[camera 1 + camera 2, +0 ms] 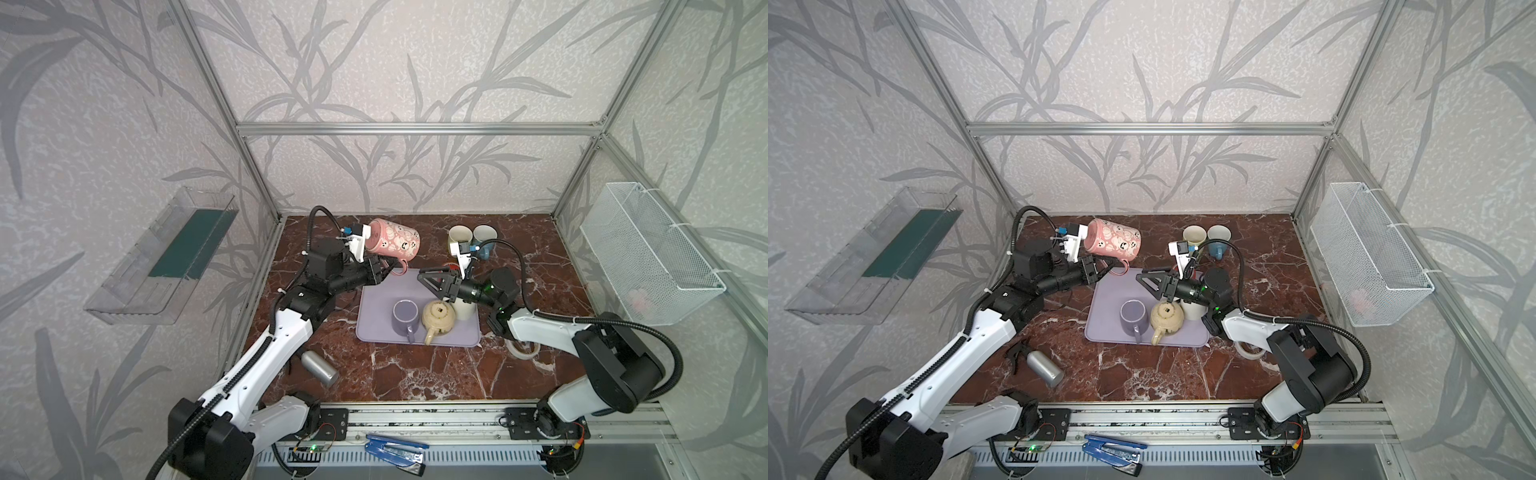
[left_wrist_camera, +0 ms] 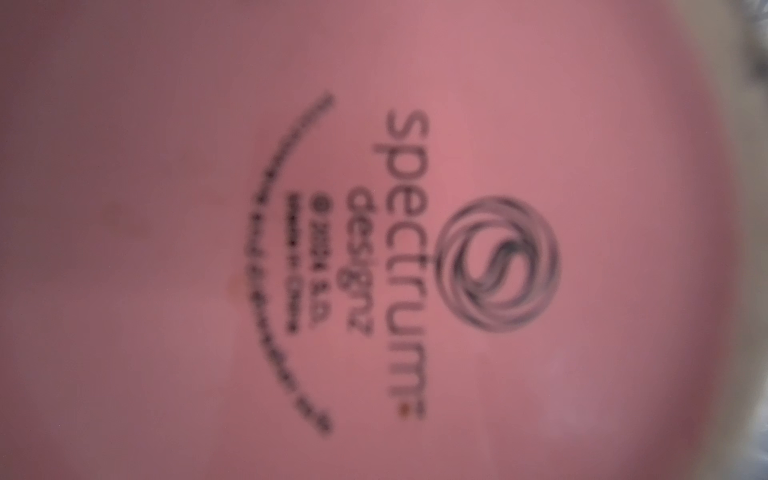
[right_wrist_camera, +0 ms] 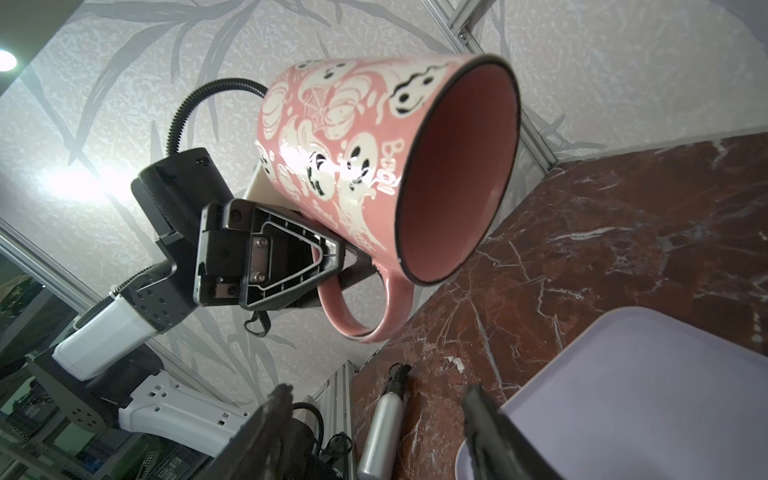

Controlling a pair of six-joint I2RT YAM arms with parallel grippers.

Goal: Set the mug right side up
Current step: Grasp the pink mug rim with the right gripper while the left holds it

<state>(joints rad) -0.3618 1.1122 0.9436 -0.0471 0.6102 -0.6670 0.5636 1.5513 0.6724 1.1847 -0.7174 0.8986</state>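
Pink mug (image 1: 395, 240) sits just left of centre in both top views, lifted clear of the table (image 1: 415, 374) and above the far left corner of the lilac mat (image 1: 374, 324). It lies roughly on its side, with the mouth toward frame right, the base toward frame left and the handle hanging underneath. The glaze is pink with cream ghosts and pumpkins, black faces and a thin dark line round the lip. The inside is plain pink, and I read "Boo!" near the rim in the right wrist view. The left wrist view is filled by the blurred pink base with a printed maker's mark. My left hand (image 1: 384, 269) is clamped tight on the handle, close to the mug wall. My right hand (image 1: 426, 280) hangs just right of it over the mat's far edge, fingers apart, nothing between them.
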